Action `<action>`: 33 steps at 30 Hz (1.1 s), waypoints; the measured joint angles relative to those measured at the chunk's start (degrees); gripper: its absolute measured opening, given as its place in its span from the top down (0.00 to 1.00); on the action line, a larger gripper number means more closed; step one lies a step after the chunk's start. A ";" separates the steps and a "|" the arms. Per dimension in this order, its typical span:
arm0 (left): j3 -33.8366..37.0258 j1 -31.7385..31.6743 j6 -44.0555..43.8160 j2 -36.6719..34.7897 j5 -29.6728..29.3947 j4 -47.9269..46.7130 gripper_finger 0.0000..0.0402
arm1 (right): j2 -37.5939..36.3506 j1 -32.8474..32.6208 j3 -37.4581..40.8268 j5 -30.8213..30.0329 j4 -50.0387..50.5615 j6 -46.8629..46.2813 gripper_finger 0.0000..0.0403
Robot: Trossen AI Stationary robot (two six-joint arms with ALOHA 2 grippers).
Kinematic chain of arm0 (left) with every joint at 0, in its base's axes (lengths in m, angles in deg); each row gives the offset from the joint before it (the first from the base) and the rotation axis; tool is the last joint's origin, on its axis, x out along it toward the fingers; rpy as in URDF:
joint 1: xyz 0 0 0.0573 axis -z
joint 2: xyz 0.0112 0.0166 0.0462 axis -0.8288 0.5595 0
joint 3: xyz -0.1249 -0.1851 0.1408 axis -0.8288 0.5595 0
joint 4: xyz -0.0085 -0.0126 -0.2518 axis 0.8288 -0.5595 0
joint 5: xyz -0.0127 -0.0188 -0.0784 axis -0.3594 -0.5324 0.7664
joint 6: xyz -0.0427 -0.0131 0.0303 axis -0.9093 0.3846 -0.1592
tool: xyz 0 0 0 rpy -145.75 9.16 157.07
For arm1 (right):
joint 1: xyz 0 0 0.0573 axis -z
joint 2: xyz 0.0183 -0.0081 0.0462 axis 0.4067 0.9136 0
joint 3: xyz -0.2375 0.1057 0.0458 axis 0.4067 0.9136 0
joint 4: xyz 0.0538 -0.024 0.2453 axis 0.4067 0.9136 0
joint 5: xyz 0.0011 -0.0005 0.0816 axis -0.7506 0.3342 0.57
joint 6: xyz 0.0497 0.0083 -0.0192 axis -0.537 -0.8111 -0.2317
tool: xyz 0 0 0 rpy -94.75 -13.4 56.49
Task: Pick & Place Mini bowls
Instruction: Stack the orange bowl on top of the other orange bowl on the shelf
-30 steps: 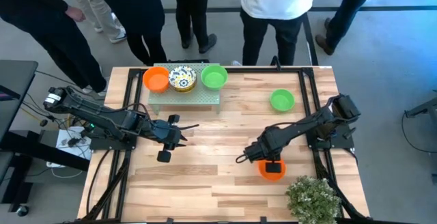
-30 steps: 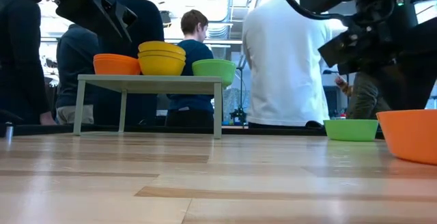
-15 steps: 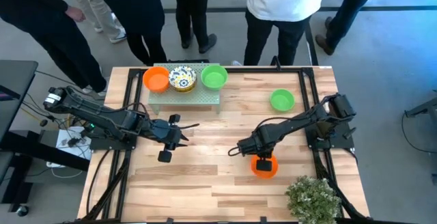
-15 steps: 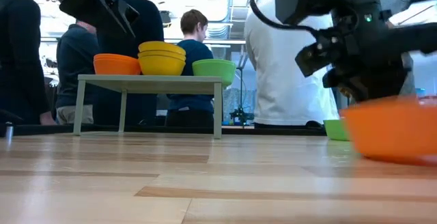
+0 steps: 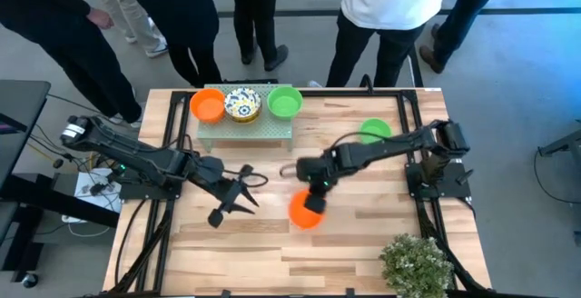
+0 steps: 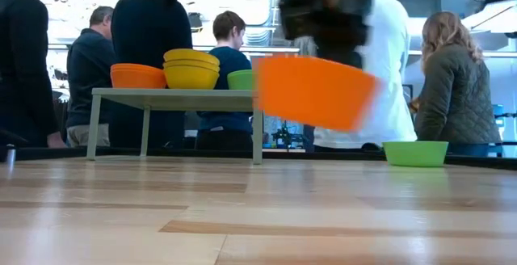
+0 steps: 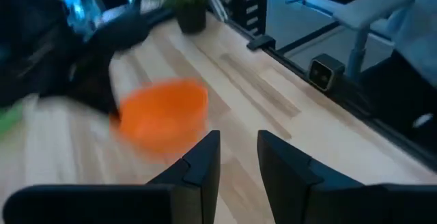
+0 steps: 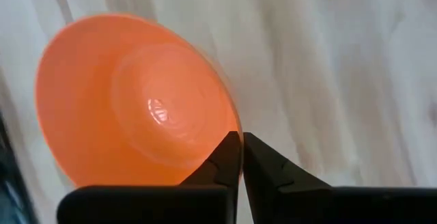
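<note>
Desk (image 5: 272, 243): light wood planks, black frame.
Room: people standing behind far edge.
Right gripper (image 5: 315, 187): fingers pinching orange bowl (image 5: 306, 211) rim, mid-desk, lifted.
Left gripper (image 5: 243, 189): fingers apart, nr bowl.

— Where are the bowls? 
— Three sit in a row on the small stand (image 5: 247, 131) at the table's (image 5: 272, 243) far edge; another bowl (image 5: 373, 131) lies right of it.

— And the arms? 
— The right gripper (image 5: 315, 189) holds a bowl (image 5: 305, 211) by the rim above mid-table, the left gripper (image 5: 243, 192) just left of it.
</note>
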State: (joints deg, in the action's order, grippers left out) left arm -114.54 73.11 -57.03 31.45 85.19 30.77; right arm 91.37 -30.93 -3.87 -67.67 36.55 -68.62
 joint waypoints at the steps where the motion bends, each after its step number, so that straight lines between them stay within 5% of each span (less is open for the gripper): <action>1: -0.02 0.23 2.11 0.80 0.02 1.58 0.75 | 0.00 0.94 -0.37 -0.03 -2.24 -1.13 0.98; 10: -0.02 0.16 14.12 8.62 -4.41 5.96 0.75 | 1.15 5.87 -0.53 0.07 -13.43 0.42 0.99; 24: -0.74 -1.53 25.55 15.34 -14.37 8.27 0.71 | 2.09 8.47 -0.48 4.88 -10.85 -17.55 1.00; 33: -1.88 -4.06 25.93 18.96 -12.84 5.87 0.67 | 2.10 7.86 -0.48 5.40 -9.04 -21.63 1.00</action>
State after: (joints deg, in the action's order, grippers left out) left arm -116.42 69.06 -31.10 50.41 72.35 36.64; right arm 93.47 -23.07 -4.35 -62.27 27.51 -90.24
